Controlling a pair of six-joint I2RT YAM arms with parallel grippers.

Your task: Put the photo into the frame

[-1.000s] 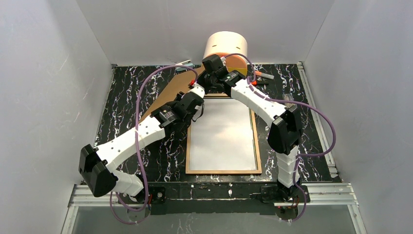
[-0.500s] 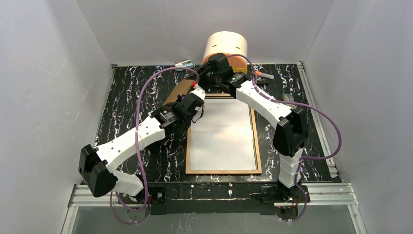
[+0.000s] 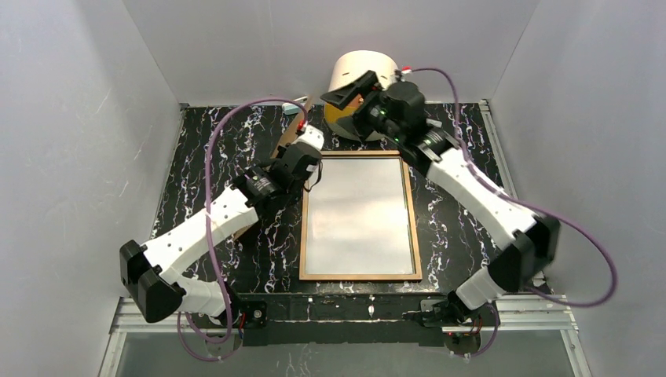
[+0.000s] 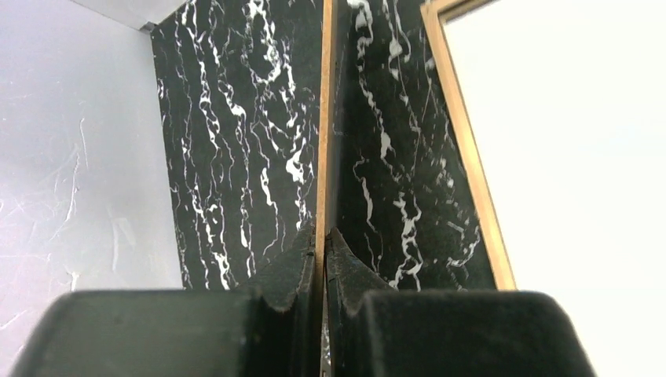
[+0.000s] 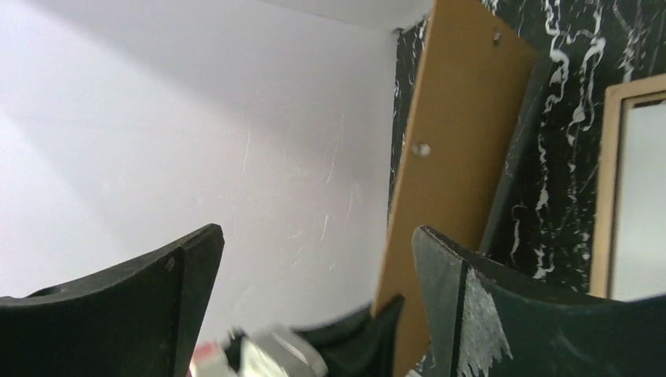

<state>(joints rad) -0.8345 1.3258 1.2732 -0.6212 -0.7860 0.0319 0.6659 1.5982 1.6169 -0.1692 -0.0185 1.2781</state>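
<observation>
The frame [image 3: 417,228] lies flat mid-table, tan wooden rim up. The photo [image 3: 359,212] fills it, plain white side up. My left gripper [image 3: 292,151] is just off the frame's far left corner, shut on the brown backing board [image 3: 283,147], which stands on edge. In the left wrist view the board's thin tan edge [image 4: 323,118] runs straight up from the closed left gripper [image 4: 323,234], with the frame's rim [image 4: 471,157] to the right. My right gripper [image 3: 355,88] hangs open and empty above the table's back. Its wrist view shows the open right gripper [image 5: 314,236], the board's face [image 5: 459,133] and the frame [image 5: 609,188].
A beige cylinder [image 3: 361,67] stands at the back against the wall. Pens and small items [image 3: 428,123] lie at the back right. White walls close in the black marble table [image 3: 196,181] on three sides.
My right gripper let go of the backing board, opened wide and rose toward the back. My left gripper shut on the board and tipped it up on edge, left of the frame.
</observation>
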